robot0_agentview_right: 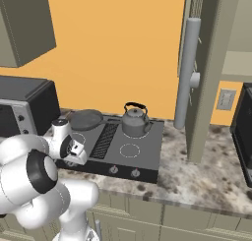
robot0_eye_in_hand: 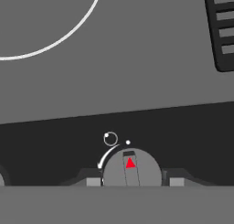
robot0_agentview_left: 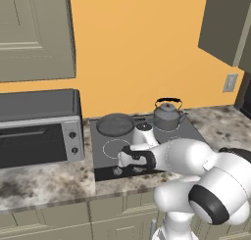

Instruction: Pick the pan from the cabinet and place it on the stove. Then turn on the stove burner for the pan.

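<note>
Just beyond the pincer [robot0_eye_in_hand: 131, 182] lies bare cooktop with a white burner ring [robot0_eye_in_hand: 41, 31], and off to one side the ribbed centre grill [robot0_eye_in_hand: 224, 26]. Farther back on the stove [robot0_agentview_left: 191, 131] stands a grey kettle [robot0_agentview_left: 167, 115] with a black loop handle, on the rear burner across the grill from the pincer. A boxy toaster oven [robot0_agentview_left: 39, 131] sits on the marbled tabletop [robot0_agentview_left: 44, 182], well apart to the pincer's left. The cabinet [robot0_agentview_right: 206, 73] hangs open well off to the right, its long bar handle [robot0_agentview_right: 186, 73] upright.

The pan [robot0_agentview_left: 115, 124], shallow, round and dark grey, rests on the rear burner straight behind the pincer; its handle cannot be made out.

The pincer is down at the stove's front edge, its fingertips [robot0_eye_in_hand: 93, 181] open on either side of a round grey knob [robot0_eye_in_hand: 132, 170] marked with a red triangle.
</note>
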{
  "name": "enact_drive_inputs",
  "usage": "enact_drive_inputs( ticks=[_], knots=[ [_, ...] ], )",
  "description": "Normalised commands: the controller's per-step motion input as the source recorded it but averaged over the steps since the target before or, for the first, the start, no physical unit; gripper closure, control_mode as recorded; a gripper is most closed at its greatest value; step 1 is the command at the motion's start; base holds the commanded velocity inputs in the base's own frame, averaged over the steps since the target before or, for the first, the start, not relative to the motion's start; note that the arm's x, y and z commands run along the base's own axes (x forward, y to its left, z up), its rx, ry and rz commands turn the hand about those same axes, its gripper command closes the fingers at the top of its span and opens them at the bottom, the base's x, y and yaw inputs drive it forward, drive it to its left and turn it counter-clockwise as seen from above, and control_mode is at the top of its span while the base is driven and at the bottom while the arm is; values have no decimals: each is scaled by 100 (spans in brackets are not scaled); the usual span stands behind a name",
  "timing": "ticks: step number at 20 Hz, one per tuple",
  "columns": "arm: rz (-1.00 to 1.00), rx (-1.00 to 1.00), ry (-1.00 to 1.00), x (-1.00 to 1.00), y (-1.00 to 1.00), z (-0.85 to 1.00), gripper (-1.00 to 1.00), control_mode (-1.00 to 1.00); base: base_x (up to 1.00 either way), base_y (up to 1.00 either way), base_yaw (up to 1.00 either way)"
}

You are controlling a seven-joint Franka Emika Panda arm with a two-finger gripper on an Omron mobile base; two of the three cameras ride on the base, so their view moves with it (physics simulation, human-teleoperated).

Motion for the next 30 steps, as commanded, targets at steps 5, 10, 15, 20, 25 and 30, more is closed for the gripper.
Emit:
enact_drive_inputs(
  ticks=[5,10,15,20,25,30],
  knots=[
    [25,-1,-9,-41,-2,-32,100,-100,0,0,0],
    [31,-2,-4,-39,0,-52,100,-100,0,0,0],
    [38,-1,-2,-48,0,-55,100,-100,0,0,0],
    [40,0,-2,-49,0,-57,100,-100,0,0,0],
    [40,0,-2,-47,0,-63,100,-100,0,0,0],
    [40,0,-5,-47,0,-65,100,-100,0,0,0]
  ],
)
